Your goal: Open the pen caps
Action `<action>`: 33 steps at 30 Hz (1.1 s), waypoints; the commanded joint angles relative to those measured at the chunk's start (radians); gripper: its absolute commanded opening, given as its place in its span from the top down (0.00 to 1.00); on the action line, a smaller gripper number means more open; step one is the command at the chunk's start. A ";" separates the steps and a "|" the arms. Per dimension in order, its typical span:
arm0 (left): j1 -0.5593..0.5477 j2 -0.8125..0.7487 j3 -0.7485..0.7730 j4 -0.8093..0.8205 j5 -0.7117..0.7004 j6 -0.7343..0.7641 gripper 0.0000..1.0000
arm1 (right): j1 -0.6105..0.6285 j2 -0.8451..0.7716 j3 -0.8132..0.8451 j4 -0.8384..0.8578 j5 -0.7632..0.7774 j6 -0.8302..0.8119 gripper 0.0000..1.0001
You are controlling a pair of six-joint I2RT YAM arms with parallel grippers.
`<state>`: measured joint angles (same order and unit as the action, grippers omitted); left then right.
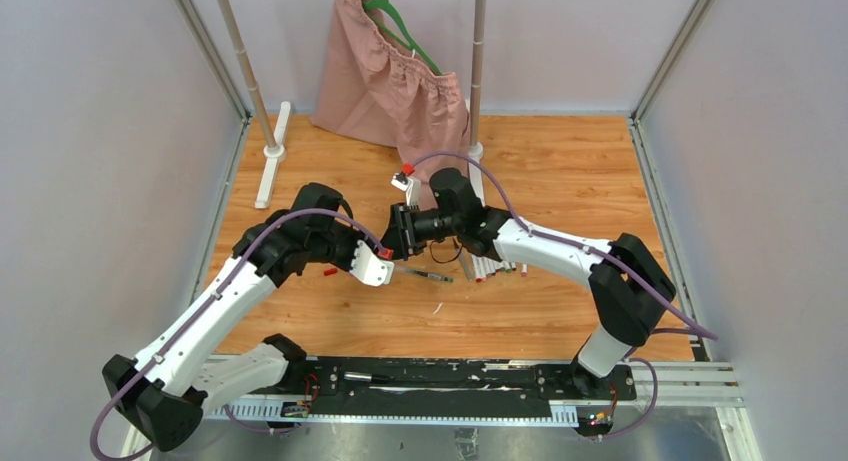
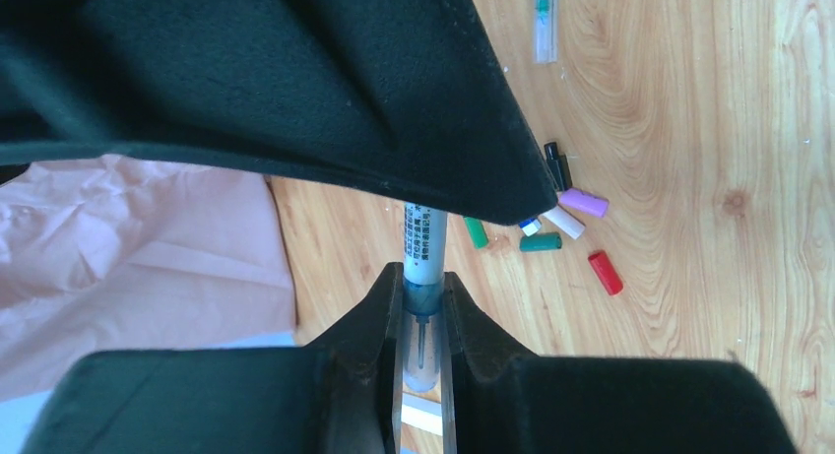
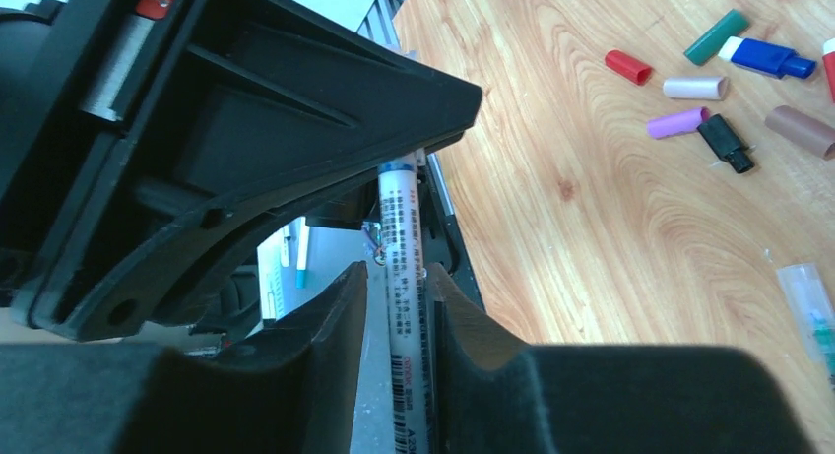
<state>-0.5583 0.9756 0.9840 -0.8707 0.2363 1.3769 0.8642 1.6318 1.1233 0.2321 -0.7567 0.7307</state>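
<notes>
My two grippers meet over the middle of the table, the left holding one end of a pen, the right closing on the other. My left gripper [image 1: 376, 262] [image 2: 423, 298] is shut on the pen's clear bluish cap [image 2: 423, 311], with the tip visible inside it. My right gripper [image 1: 400, 233] [image 3: 399, 285] is closing on the white printed barrel [image 3: 402, 227] [image 2: 423, 239]. Loose pen caps lie on the wood: red [image 2: 605, 273], green [image 2: 541, 242], purple [image 2: 584, 202] and black [image 2: 556, 163]. The right wrist view also shows the red [image 3: 627, 67], green [image 3: 716, 36], blue [image 3: 766, 56], purple [image 3: 676, 122] and black [image 3: 726, 142] ones.
A row of pens [image 1: 495, 269] lies under the right arm, and a single pen [image 1: 425, 275] lies beside the grippers. A small red piece [image 1: 330, 272] sits near the left arm. A pink garment on a green hanger [image 1: 395, 76] hangs from a rack at the back. A clear cap [image 3: 809, 311] lies near the right.
</notes>
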 commanded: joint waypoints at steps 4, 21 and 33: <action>-0.009 0.011 0.042 0.000 -0.023 -0.048 1.00 | 0.021 -0.013 -0.022 0.052 0.031 0.019 0.96; 0.004 0.009 -0.021 0.020 -0.211 0.027 1.00 | 0.006 -0.144 -0.153 -0.066 0.116 -0.053 1.00; 0.077 0.098 -0.006 0.110 -0.297 0.050 1.00 | 0.007 -0.299 -0.261 -0.205 0.174 -0.099 1.00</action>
<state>-0.5774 1.0458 0.9741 -0.7502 0.3302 1.4467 0.8711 1.4189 0.9150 0.2558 -0.5236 0.6834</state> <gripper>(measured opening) 0.164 0.159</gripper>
